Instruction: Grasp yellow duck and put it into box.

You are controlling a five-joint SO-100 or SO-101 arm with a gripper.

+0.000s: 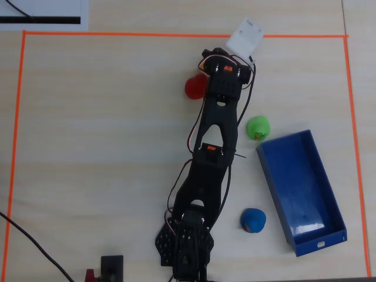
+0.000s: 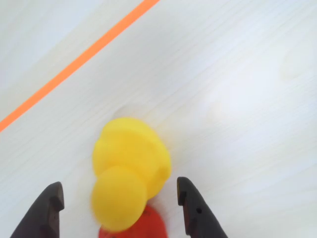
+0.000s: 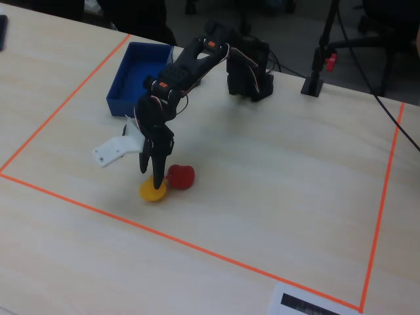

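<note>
The yellow duck [image 2: 130,168] lies on the pale wooden table, close to the orange tape line. In the wrist view it sits between my two dark fingers, with a gap on each side. My gripper [image 2: 119,184] is open and straddles it from above. In the fixed view my gripper [image 3: 156,176] points down onto the yellow duck [image 3: 152,191] near the front tape line. In the overhead view the arm hides the yellow duck. The blue box [image 1: 301,194] lies at the right of the overhead view, empty, and shows at the back left in the fixed view [image 3: 134,82].
A red duck [image 1: 194,87] lies right against the yellow one [image 3: 181,176] [image 2: 138,228]. A green duck [image 1: 257,127] sits by the box's far corner, and a blue duck [image 1: 253,220] lies left of the box. Orange tape [image 1: 176,34] frames the work area.
</note>
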